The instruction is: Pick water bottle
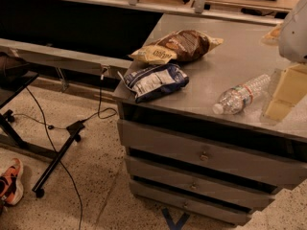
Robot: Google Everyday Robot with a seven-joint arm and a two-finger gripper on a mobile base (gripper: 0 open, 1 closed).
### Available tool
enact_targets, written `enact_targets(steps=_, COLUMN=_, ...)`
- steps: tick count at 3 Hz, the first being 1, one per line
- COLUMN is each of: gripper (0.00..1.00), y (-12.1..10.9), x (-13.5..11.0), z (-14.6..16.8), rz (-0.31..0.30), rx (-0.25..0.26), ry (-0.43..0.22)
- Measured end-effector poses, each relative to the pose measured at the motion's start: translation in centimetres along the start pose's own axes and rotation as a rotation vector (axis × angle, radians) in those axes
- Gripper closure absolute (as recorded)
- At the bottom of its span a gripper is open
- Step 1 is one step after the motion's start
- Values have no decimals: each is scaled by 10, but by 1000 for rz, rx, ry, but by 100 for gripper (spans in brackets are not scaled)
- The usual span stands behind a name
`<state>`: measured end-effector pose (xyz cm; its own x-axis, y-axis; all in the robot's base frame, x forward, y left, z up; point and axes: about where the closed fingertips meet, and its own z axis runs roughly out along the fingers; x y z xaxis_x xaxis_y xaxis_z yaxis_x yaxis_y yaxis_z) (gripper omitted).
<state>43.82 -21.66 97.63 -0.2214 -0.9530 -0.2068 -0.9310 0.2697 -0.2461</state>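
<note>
The water bottle (240, 96) is a small clear ribbed bottle with a narrow red-and-white label band. It lies on its side on the grey counter (230, 56), near the front right, with its white cap pointing toward the front edge. My gripper (284, 96), with yellowish parts under a white arm housing, hangs at the right edge of the camera view, just right of the bottle and apart from it. It holds nothing.
A brown snack bag (184, 44) and a blue-and-white snack bag (156, 80) lie on the counter's left part. Drawers (201, 152) sit below the counter. On the floor to the left are a black stand leg (53, 164), cables and an orange shoe (9, 181).
</note>
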Motion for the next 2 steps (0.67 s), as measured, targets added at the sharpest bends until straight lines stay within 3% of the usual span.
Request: enact_targets(steps=2, gripper=0, y=0, x=-3, z=14, rz=-23, rx=-20, ry=20)
